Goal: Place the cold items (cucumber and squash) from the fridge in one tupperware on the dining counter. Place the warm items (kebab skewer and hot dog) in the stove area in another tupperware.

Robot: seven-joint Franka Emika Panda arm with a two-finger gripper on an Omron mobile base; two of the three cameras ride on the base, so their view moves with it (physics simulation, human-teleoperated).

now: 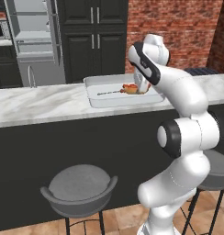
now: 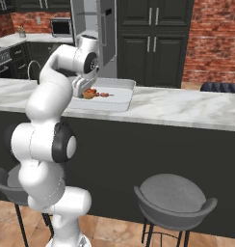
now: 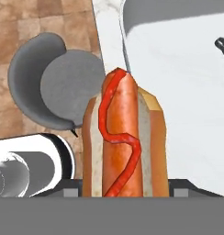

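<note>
- The tool [image 3: 125,195] pinches the hot dog [image 3: 124,142], which juts straight out ahead of it, over the near edge of the tupperware [image 1: 98,98].
- Likely light and soft, with a squashable bun and slick sauce; a hold across the bun's sides suits it.
- Below the tool: the tupperware. A stool [image 3: 49,87] stands further down, on tiled floor.

- The hot dog [image 3: 125,137] has a reddish-orange sausage with a wavy red sauce line, in a tan bun.
- The tupperware [image 1: 98,97] is pale grey-white.
- The table [image 1: 36,103] has a white top veined with grey and a dark front.
- The stool [image 1: 79,188] is grey.
- The wall [image 1: 178,32] is red brick.
- The cabinets [image 2: 153,29] are black.
</note>
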